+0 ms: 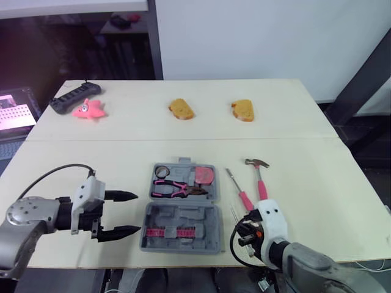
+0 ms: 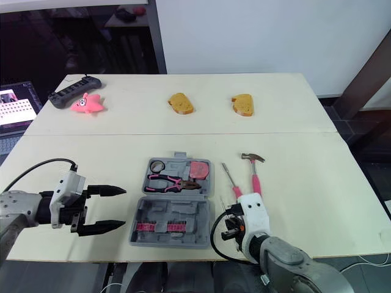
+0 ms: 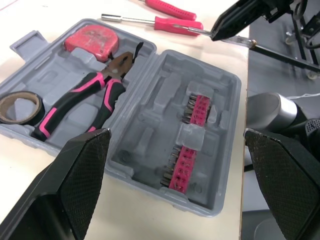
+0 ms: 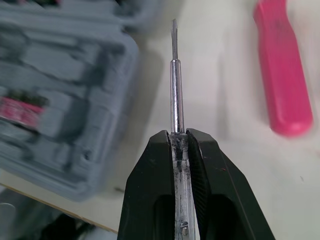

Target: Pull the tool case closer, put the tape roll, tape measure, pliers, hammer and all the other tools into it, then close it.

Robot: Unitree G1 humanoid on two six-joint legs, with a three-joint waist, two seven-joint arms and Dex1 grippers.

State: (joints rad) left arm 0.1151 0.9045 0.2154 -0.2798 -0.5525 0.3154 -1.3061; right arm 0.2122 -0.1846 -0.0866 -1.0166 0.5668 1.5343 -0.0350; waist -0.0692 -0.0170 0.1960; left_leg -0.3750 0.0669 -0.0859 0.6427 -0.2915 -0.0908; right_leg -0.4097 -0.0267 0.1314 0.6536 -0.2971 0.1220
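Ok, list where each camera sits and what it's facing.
Head eyes: look forward and down on the table and open tool case; both arms show, left gripper open.
Left wrist: looks along its spread fingers at the case.
Right wrist: looks along the right gripper, shut on a small screwdriver.
Shared: the case appears in all.

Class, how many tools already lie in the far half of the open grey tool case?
3. The tape roll sits at its left end, the pliers lie across the middle, the tape measure sits at the right end. Nothing there looks hidden.
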